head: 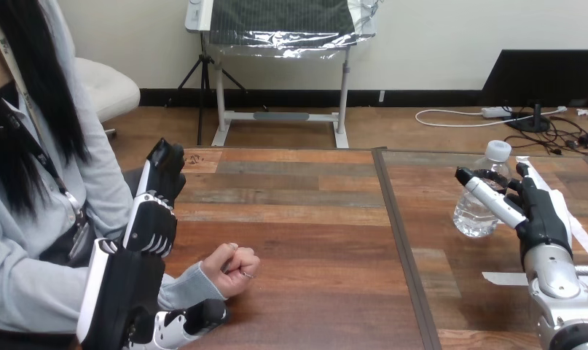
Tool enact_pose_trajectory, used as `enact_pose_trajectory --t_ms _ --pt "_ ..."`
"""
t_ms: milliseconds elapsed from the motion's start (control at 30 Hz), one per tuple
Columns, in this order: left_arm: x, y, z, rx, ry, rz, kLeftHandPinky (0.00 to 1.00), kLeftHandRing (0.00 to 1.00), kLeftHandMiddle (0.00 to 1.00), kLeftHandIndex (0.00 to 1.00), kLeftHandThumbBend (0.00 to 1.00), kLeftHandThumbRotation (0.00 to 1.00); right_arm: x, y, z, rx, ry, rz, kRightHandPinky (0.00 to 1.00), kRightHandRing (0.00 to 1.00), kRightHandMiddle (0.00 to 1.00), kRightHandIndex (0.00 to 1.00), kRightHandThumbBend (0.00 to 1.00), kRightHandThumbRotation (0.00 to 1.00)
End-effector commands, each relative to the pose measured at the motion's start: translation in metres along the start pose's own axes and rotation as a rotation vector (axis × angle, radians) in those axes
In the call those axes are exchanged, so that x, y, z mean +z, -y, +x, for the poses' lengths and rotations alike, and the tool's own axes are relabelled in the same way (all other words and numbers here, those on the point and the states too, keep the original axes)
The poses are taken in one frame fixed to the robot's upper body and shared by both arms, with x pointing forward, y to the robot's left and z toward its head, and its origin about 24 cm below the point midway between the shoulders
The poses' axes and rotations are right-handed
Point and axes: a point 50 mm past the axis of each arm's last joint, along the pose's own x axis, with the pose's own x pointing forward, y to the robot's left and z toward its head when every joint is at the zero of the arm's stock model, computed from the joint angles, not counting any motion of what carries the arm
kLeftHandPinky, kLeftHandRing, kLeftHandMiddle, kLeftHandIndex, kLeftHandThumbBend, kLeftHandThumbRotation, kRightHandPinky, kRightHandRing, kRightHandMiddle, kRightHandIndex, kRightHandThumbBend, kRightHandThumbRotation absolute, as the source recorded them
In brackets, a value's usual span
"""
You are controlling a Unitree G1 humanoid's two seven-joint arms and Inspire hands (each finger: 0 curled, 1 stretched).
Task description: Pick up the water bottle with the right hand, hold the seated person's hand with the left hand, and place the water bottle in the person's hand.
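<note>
While the person's hand [232,270] rests as a fist on the table [312,240], the left hand [154,219] stands raised near it, fingers relaxed and empty, apparently staged to reach it. The right hand [542,213] holds fingers and thumb open at the water bottle [473,216], which stands upright at the table's right, evidently ready for lifting.

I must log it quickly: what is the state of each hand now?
Left hand: open, holding nothing.
Right hand: open at the clear plastic water bottle.
</note>
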Motion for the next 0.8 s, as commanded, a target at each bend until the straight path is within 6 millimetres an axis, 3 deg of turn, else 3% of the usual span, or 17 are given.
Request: enact_pose_trajectory --t_ms 0,367,767 --pt "0.0093 -0.0015 0.0123 -0.01 0.076 0.004 1.0 1.0 1.0 1.0 1.0 0.64 0.0431 0.0024 0.0128 -0.016 0.106 -0.006 0.86 0.94 0.94 1.0 1.0 0.54" --pt "0.0121 -0.0013 0.01 -0.005 0.082 -0.009 1.0 1.0 1.0 1.0 1.0 0.63 0.0442 0.0014 0.0135 -0.012 0.099 -0.033 0.89 0.94 0.94 1.0 1.0 0.53" --pt "0.0157 -0.0025 0.0075 -0.006 0.084 0.001 1.0 1.0 1.0 1.0 1.0 0.61 0.0443 -0.0006 0.0142 -0.005 0.079 -0.051 0.85 0.92 0.94 1.0 1.0 0.51"
